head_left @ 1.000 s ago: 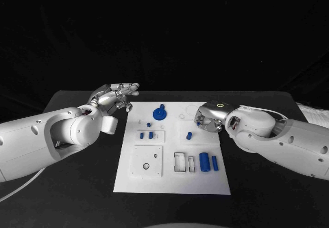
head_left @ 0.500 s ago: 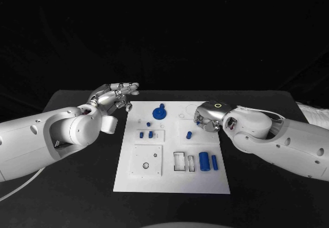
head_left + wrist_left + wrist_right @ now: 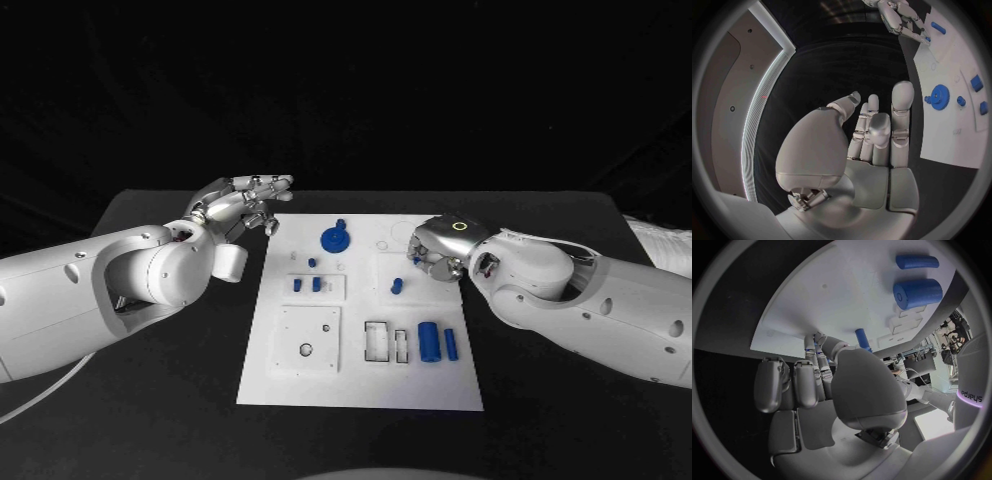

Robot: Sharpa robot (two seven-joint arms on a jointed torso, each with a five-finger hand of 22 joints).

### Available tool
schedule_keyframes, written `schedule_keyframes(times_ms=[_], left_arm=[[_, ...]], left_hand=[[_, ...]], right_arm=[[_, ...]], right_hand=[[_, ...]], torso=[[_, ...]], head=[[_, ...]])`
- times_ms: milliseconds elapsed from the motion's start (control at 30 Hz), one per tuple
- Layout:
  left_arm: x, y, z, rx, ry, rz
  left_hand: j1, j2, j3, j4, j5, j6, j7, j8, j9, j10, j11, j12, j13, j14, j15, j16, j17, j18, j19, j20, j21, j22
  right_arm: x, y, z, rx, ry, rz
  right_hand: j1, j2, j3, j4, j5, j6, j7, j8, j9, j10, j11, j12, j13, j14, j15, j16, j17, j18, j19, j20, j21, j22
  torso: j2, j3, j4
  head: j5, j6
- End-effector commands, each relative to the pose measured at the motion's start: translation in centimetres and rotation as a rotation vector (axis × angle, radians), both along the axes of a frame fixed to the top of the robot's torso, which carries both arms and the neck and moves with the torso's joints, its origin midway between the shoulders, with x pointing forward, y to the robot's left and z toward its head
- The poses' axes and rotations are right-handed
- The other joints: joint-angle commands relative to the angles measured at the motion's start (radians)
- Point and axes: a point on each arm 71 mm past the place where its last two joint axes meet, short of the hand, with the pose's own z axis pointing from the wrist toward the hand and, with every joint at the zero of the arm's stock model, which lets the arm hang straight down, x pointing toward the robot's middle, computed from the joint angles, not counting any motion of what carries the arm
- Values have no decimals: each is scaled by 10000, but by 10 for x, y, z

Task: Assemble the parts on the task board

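Note:
The white task board [image 3: 361, 375] lies mid-table. On it are a blue gear [image 3: 335, 238], two short pegs [image 3: 306, 284], a lone upright peg [image 3: 397, 286], and a thick cylinder [image 3: 428, 338] beside a slimmer one [image 3: 451, 344]. My right hand [image 3: 437, 250] hovers low over the board's far right part. Its thumb and one finger meet on what looks like a small blue peg [image 3: 808, 344], and its other fingers [image 3: 773, 382] are folded in. The lone upright peg [image 3: 862, 338] stands just beside those tips. My left hand [image 3: 241, 204] floats off the board's far left corner, fingers apart, holding nothing.
Near the board's front left sits a raised square plate with an oval hole [image 3: 309, 340], and rectangular slots [image 3: 378, 342] lie beside the cylinders. Black table [image 3: 173, 400] surrounds the board on all sides.
My right hand and forearm have stayed in place over the board. The left hand and the parts on the board have stayed put.

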Motion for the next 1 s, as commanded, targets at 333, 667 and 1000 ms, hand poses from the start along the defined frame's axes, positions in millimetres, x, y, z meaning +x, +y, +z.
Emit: schedule_keyframes(times_ms=[333,667,1000], left_arm=[[0,0,0,18,-44,-100],[1,2,0,64,-21,-45],[1,5,0,96,-18,33]], left_hand=[[-22,-20,-82,-46,27,-174,48,-9,-11,-255,37,178,60,-62,121,20,-114,79,-34,61,-254,-168],[-23,-20,-122,-58,29,-275,77,-2,-9,-408,69,270,95,-92,147,22,-144,88,-55,86,-315,-213],[-19,-16,-138,-65,29,-322,91,5,-8,-479,83,319,113,-102,159,29,-152,91,-61,97,-339,-230]], right_arm=[[-2,1,8,787,-771,254],[-6,-2,11,934,-765,300],[-26,4,26,1492,-840,727]], right_hand=[[-109,41,65,0,18,34,8,-6,17,56,-7,2,-12,487,-82,71,12,37,3,-50,38,15],[-125,34,69,3,11,30,10,-12,17,54,-4,-4,-15,487,-81,74,14,35,6,-50,42,23],[-138,32,74,6,9,37,9,-11,20,62,-5,-3,-15,490,-79,86,32,33,11,-51,50,36]], torso=[[6,2,-7],[3,0,-8],[-5,1,-20]], head=[[24,36],[31,31],[58,33]])
